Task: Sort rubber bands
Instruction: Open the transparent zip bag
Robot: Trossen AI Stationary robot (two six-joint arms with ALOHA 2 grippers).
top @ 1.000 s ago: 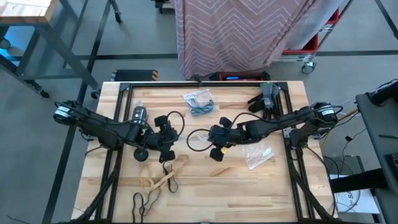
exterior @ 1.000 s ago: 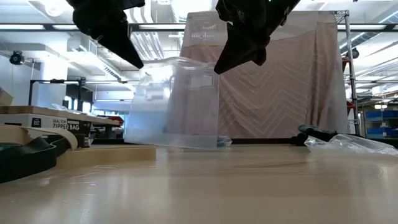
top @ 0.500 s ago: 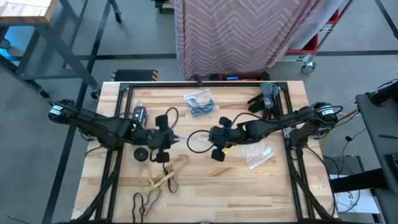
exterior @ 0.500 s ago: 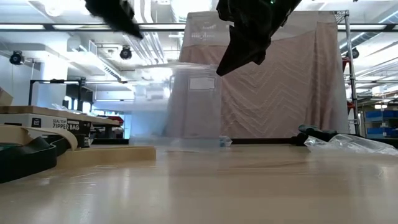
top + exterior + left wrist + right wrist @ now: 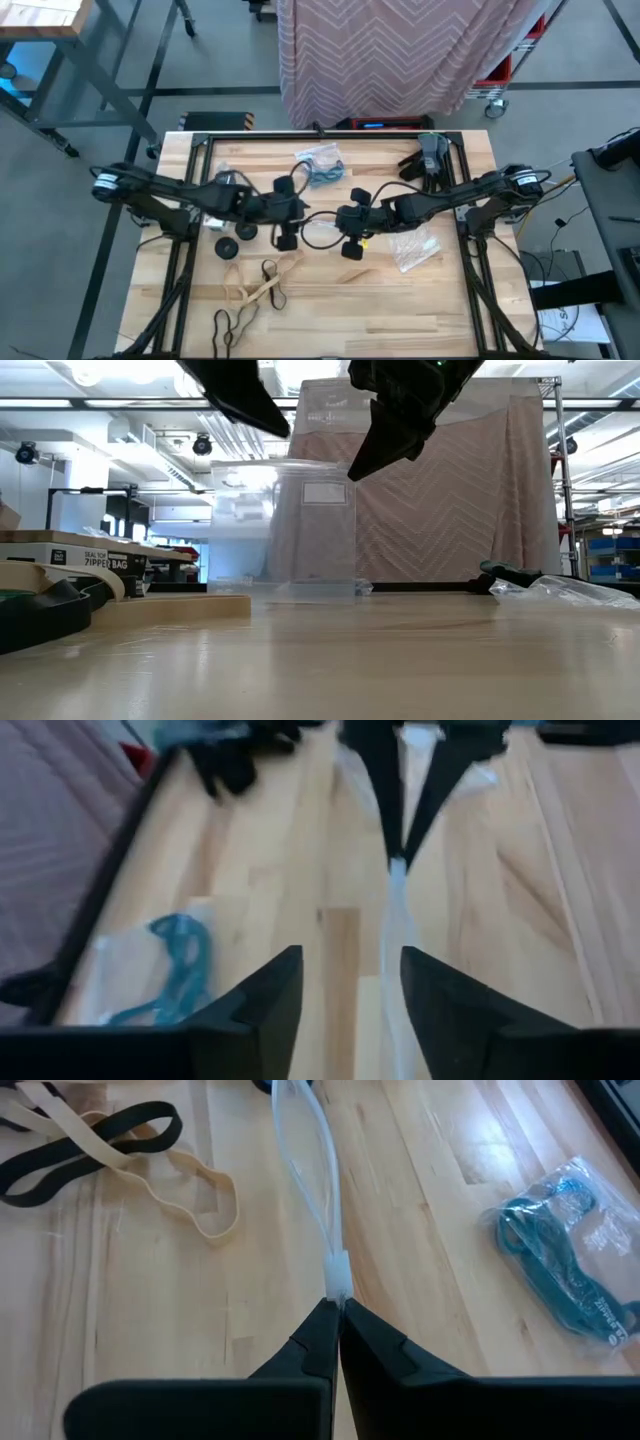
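Note:
A clear plastic bag (image 5: 285, 525) stands upright between my two grippers at the table's middle, its bottom edge (image 5: 300, 592) on the wood. My right gripper (image 5: 337, 1315) is shut on its rim. My left gripper (image 5: 345, 990) is open, its fingers either side of the bag's thin rim (image 5: 396, 935), facing the right gripper (image 5: 403, 810). Tan rubber bands (image 5: 205, 1190) and black ones (image 5: 100, 1135) lie loose near the front left (image 5: 260, 288). Blue bands lie inside another clear bag (image 5: 322, 168) toward the far edge. My left gripper's open fingers (image 5: 270, 1000) stand on both sides of the bag's rim; whether either touches it I cannot tell. My right gripper pinches the end of the bag's rim (image 5: 337, 1275) between its two fingers, slanting down from the table's right. Beyond the pinch the two layers part (image 5: 300, 1150). The bag hangs below, bottom on the table.
Another clear bag (image 5: 412, 248) lies at the right front of the bag I hold. Dark gloves (image 5: 430, 155) sit at the far right. A box of zipper bags (image 5: 70, 562) and a dark band show at the low view's left. Black bands (image 5: 232, 325) lie by the near edge.
My left gripper has opened and let go of the bag's rim. It has moved toward the table's right, closer to the right gripper, and risen a little. The bag, bulged out before, now hangs flatter from the right gripper.

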